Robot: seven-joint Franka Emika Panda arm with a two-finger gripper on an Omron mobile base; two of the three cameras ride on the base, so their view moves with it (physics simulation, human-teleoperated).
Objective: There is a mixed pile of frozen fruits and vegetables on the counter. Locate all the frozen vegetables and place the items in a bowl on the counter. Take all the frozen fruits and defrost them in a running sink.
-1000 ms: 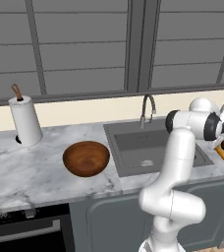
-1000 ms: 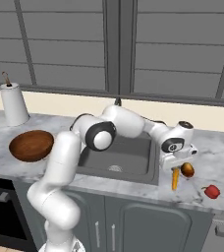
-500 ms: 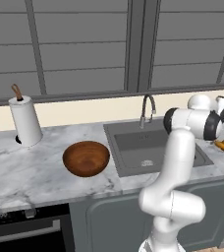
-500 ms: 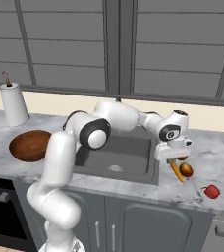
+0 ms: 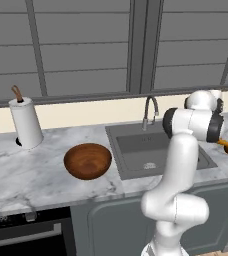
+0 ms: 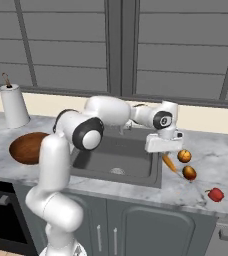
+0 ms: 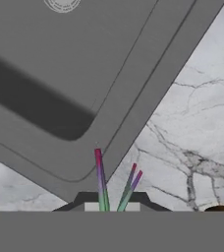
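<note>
One slim carrot (image 6: 169, 163) hangs from the tool (image 6: 162, 146), which is closed on its upper end just past the right rim of the sink (image 6: 117, 156). In the hand view thin green and purple stalks rise between the dark tips, so the grip seems to sit at or near the leafy top rather than on the orange body. That is the weak place to hold: stalks are thin and bendy, and a frozen root is stiff, smooth and probably slick, so it may swing or slide out on a fast move. A hold across the thick shoulder of the root would be safer, judged from its shape.

Just beside the carrot tip lie the two orange-brown balls (image 6: 184, 156), one behind the other on the bench (image 6: 221, 160). Being round and hard, they will likely roll if nudged, so they want a centred pinch across the widest part. Farther out toward the bench edge sits the small red piece (image 6: 215, 194), light and roundish, with the same rolling risk.

Well apart, on the far side of the sink, waits the bowl (image 5: 87, 160), shallow and glossy inside, where the carrot could skid on landing.
</note>
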